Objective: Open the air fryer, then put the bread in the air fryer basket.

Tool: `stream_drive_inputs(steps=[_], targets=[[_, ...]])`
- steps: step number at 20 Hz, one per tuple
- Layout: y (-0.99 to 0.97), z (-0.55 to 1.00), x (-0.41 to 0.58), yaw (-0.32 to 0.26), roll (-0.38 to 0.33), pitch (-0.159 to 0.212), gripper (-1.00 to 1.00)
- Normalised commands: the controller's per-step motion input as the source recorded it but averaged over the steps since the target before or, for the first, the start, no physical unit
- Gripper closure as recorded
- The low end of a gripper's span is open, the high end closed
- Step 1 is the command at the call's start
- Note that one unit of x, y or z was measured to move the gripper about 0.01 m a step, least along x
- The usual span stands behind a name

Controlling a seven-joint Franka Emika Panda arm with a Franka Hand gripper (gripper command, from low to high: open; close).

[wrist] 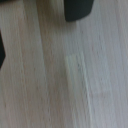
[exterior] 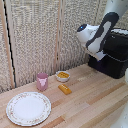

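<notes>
The exterior view is being lit evenly and brightly, with soft short shadows being cast on the bench [exterior: 95, 97] beside the cup [exterior: 42, 81] and the bread [exterior: 64, 89]. The air fryer [exterior: 116, 59] is being rendered as a glossy dark mass with faint glare. The wrist view is being blurred heavily; wood grain is being smeared, and a dark shape [wrist: 79, 9] is being shown out of focus.

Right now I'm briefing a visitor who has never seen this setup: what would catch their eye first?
Probably the white robot arm reaching down over the black air fryer at the exterior view's right, against the wall. Next, the patterned plate near the front on that view's left. Between them on the wooden table lie a pink cup, a small white bowl and the orange-brown bread.
</notes>
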Motion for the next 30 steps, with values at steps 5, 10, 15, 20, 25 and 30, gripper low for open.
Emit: stream_drive_inputs(steps=[5,10,15,20,25,30], targets=[[-0.67,-0.01,-0.038,0.15,-0.056,0.031,-1.0],[-0.6,0.0,-0.108,0.151,-0.051,0.07,-1.0],[-0.48,0.11,-0.166,0.131,-0.02,0.129,-1.0],[-0.47,0.3,-0.347,0.102,-0.006,0.161,-1.0],[-0.43,0.11,0.044,0.066,0.048,0.011,1.0],[-0.03,0.0,0.054,0.0,0.0,0.004,1.0]])
